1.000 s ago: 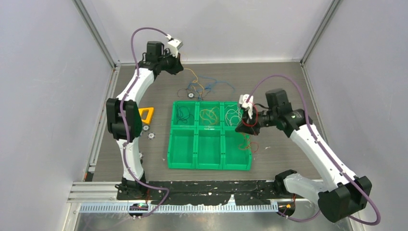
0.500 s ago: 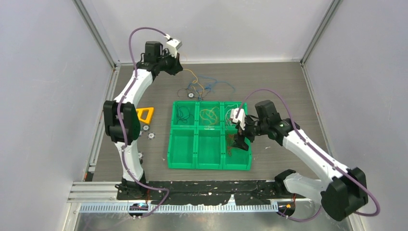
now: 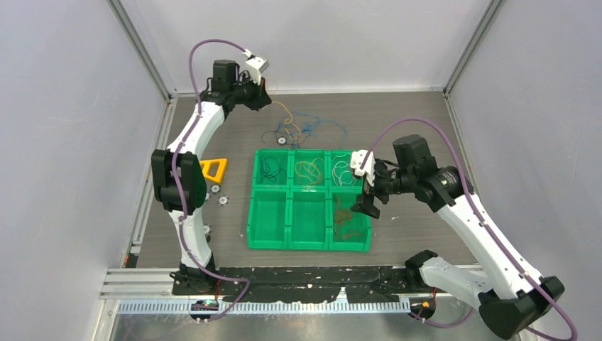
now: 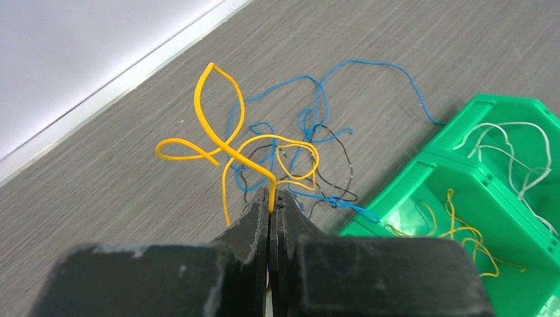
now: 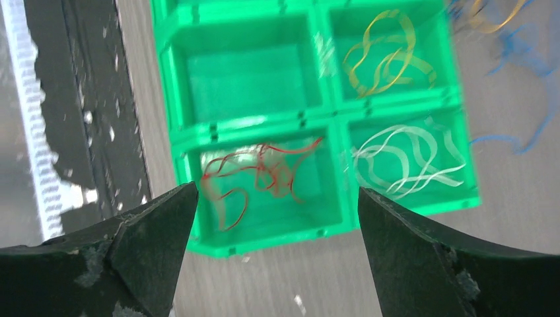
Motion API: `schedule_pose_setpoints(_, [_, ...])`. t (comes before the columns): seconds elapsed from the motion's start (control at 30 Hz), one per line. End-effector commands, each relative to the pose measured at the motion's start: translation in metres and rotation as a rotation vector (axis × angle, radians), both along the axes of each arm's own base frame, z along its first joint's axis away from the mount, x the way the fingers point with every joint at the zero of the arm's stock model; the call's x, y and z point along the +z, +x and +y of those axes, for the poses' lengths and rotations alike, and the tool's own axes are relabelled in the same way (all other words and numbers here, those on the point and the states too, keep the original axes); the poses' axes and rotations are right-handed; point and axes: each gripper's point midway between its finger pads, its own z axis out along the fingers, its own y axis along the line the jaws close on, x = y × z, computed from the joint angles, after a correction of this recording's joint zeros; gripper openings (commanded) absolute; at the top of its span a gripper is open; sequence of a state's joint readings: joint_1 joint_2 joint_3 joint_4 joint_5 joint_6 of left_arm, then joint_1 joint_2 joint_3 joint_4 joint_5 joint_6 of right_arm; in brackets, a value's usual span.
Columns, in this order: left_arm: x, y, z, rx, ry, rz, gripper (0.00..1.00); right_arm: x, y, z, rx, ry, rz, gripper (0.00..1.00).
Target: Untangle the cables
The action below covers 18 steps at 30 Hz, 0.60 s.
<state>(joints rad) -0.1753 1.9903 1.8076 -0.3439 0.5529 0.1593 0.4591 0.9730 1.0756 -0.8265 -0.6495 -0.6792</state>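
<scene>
My left gripper (image 3: 265,101) (image 4: 271,195) hangs at the back of the table, shut on a yellow cable (image 4: 218,133) that rises from a loose tangle (image 3: 294,126) with a blue cable (image 4: 319,99) and a thin black cable (image 4: 338,144). A green bin (image 3: 309,243) with several compartments sits mid-table. My right gripper (image 3: 365,202) (image 5: 277,189) is open and empty above its near right compartment, where a red cable (image 3: 348,217) (image 5: 261,170) lies. White cable (image 5: 403,158) fills the back right compartment, yellow cable (image 5: 383,53) the back middle, dark cable (image 3: 270,167) the back left.
A yellow triangular piece (image 3: 215,169) and small white discs (image 3: 222,199) lie left of the bin, another disc (image 3: 282,140) beside the tangle. A black strip (image 3: 305,274) runs along the near edge. Grey walls close the back and sides.
My right gripper carried the red cable over the bin and opened; the red cable now lies in the near right compartment. The left arm has barely moved.
</scene>
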Motion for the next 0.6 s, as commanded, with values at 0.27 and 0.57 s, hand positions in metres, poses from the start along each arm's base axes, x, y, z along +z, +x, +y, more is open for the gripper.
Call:
schedule_pose_setpoints(0.27, [0.028, -0.046, -0.011, -0.155, 0.004, -0.055, 0.00, -0.057, -0.018, -0.050, 0.037, -0.279, 0.212, 0.87])
schedule_pose_setpoints(0.57, [0.091, -0.054, -0.021, -0.178, -0.088, -0.121, 0.00, 0.000, 0.070, 0.000, -0.190, -0.035, 0.204, 0.87])
